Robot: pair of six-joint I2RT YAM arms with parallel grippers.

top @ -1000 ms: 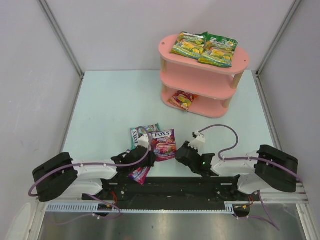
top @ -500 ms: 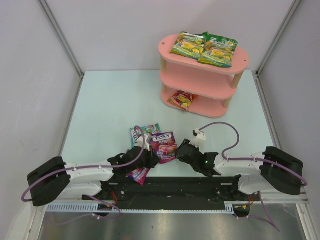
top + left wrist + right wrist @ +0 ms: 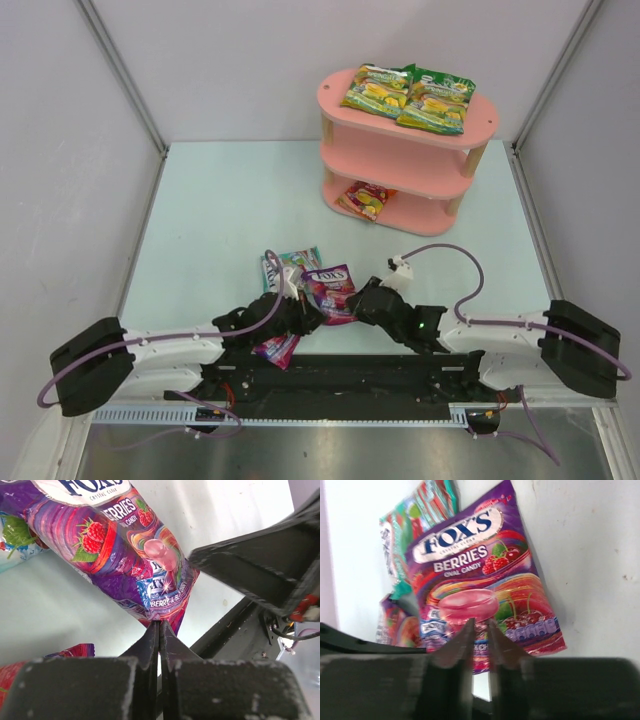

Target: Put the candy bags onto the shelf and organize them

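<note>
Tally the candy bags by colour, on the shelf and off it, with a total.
Green-yellow bags: 2
Orange-red bag: 1
Teal bag: 1
Purple bags: 2
Total: 6

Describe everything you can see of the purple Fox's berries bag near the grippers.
The purple berries bag is a glossy plastic pouch, purple-magenta, printed with raspberries, cherries, a pink candy and a white FOX'S BERRIES label. It lies face up on the table, one upper corner overlapping the teal bag. The shut left gripper and the right gripper, fingers close together, both meet its bottom edge; whether either pinches it is unclear.
</note>
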